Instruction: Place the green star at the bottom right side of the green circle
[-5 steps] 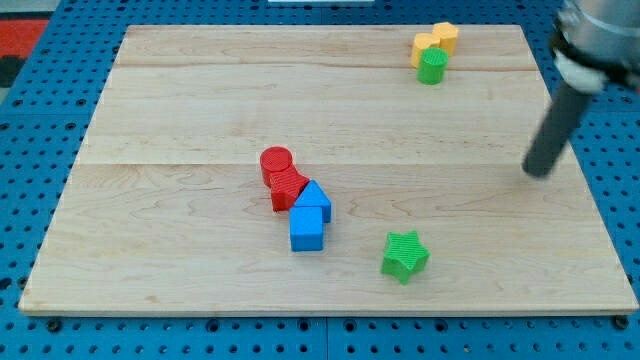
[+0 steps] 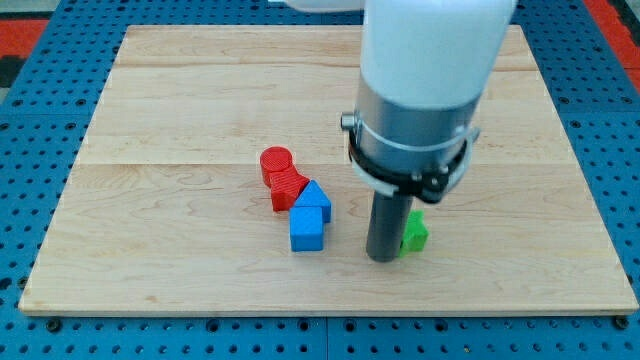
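Observation:
The green star (image 2: pixel 414 233) lies at the lower right of the wooden board, and only its right part shows from behind the rod. My tip (image 2: pixel 382 258) is against the star's left side, at its lower left. The arm's wide body (image 2: pixel 425 80) fills the upper middle of the view and hides the board's top right, so the green circle does not show.
A red cylinder (image 2: pixel 276 160) and a red block (image 2: pixel 288 187) sit at the board's middle. A blue block with a pointed top (image 2: pixel 314 201) and a blue cube (image 2: pixel 307 231) lie just below them, left of my tip. The board's bottom edge (image 2: pixel 330 308) is close below.
The arm has swung from the right edge to the lower middle, beside the green star. The star has shifted a little up. The green circle and yellow blocks are now hidden.

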Available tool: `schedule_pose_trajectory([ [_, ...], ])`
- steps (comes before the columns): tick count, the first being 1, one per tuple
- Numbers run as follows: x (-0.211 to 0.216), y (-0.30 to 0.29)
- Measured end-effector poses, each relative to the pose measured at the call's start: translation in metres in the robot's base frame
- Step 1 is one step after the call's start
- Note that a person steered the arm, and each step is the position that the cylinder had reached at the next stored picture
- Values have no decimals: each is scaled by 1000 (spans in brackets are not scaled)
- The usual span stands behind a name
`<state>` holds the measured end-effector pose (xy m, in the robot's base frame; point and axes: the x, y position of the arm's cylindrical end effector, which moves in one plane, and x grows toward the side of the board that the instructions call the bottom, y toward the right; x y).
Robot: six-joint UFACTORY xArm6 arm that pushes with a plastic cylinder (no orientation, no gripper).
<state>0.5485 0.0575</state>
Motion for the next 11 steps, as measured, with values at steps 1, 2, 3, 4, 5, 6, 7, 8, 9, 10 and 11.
schedule_pose_trajectory([
  [1, -10, 15],
  [2, 0, 40],
  [3, -17, 55],
  [4, -55, 58],
  [5, -102, 52],
  [6, -94, 51],
  [7, -81, 75],
  [8, -85, 101],
  [9, -112, 99],
  [10, -155, 84],
  [11, -189, 84],
])
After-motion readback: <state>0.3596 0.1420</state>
